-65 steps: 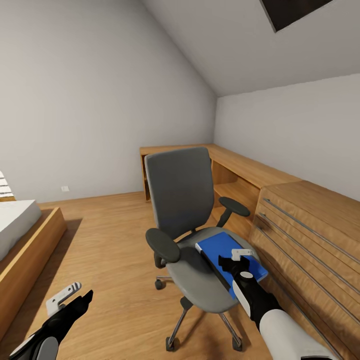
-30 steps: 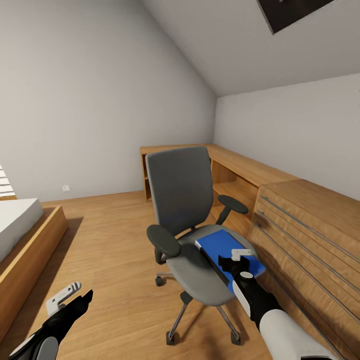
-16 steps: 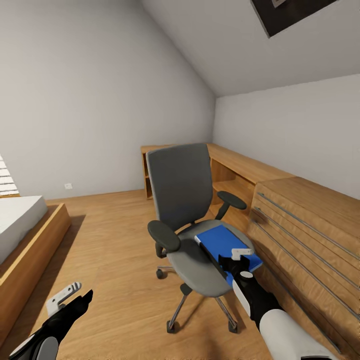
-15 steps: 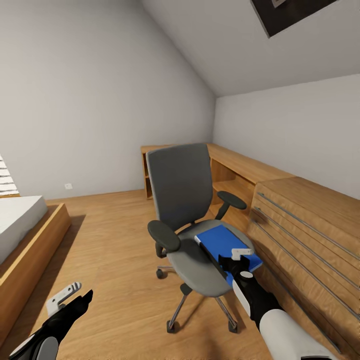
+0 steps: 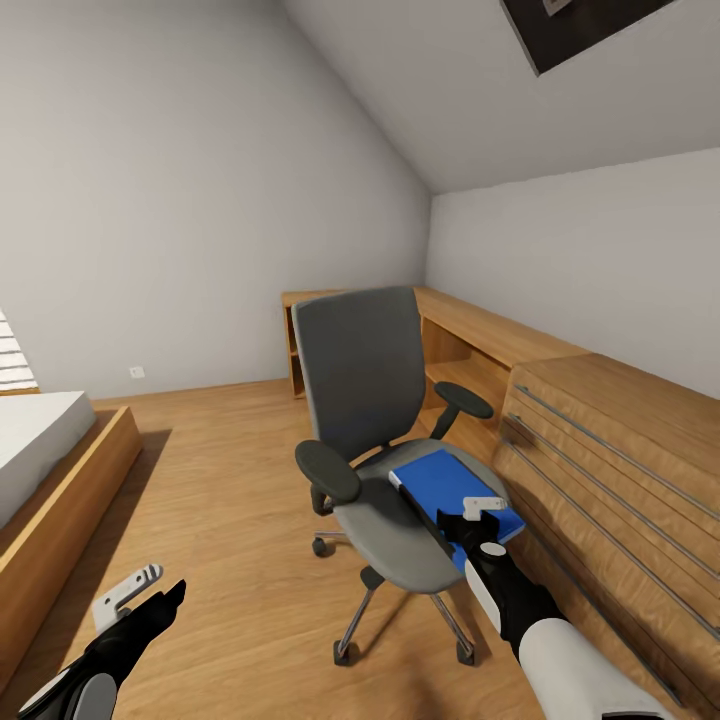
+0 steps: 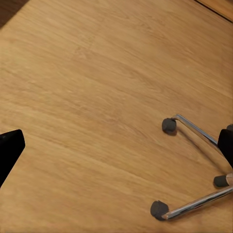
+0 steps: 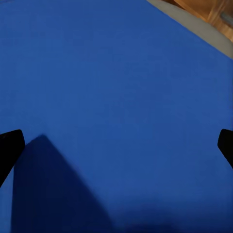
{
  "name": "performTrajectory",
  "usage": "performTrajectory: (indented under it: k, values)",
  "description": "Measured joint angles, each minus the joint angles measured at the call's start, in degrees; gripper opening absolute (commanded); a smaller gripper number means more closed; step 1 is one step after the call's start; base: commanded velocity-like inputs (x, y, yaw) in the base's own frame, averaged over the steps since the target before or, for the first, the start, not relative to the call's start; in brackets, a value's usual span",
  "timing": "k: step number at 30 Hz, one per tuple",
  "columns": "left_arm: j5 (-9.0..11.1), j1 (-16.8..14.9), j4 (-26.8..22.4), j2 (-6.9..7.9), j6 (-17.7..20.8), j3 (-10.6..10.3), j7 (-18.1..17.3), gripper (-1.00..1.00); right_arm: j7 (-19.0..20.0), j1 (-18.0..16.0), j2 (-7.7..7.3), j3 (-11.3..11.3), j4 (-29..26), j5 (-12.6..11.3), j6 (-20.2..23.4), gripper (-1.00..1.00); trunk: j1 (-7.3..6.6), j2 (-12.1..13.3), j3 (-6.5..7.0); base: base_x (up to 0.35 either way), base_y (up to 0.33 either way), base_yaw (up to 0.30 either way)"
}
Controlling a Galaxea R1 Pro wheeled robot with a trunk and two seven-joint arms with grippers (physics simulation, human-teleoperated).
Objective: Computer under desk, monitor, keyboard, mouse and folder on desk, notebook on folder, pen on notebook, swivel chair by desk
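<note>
The bedroom is showing pale grey sloped walls, a dark-framed skylight cut off at the upper edge, and a light wood floor. A low wooden shelf unit is running along the far corner, and a light wood chest with long steel handles is standing along the right wall. A bed on a wooden frame is entering from the left edge, only partly in frame.

One swivel chair is standing on the floor just beside the chest, its back upright and both black armrests visible. One folder is lying flat on the seat, bright blue, its near end covered by the right arm. In the left wrist view three castors of the chrome base are countable; the remainder is cut off.

The right gripper is hovering directly above the folder with its fingers spread wide (the right wrist view is showing only their dark tips at opposite edges, blue surface between them). Contact with the folder cannot be determined.

The left gripper is hanging low over bare floor, well apart from the chair, fingers spread and holding nothing.
</note>
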Motion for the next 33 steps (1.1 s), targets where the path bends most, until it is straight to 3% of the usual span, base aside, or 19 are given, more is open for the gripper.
performTrajectory:
  k: [10,33]
  values:
    - [-0.03,0.00,0.00,0.00,0.02,0.00,0.00,1.00,0.00,0.01,0.00,0.01,-0.01,-0.01,0.00,1.00,0.00,0.00,0.00,0.000,0.000,0.000]
    - [-0.04,0.00,0.01,-0.09,-0.07,-0.09,0.06,1.00,0.02,0.02,0.00,0.03,1.92,-0.20,0.01,1.00,-5.04,9.22,4.11,0.000,0.000,0.000]
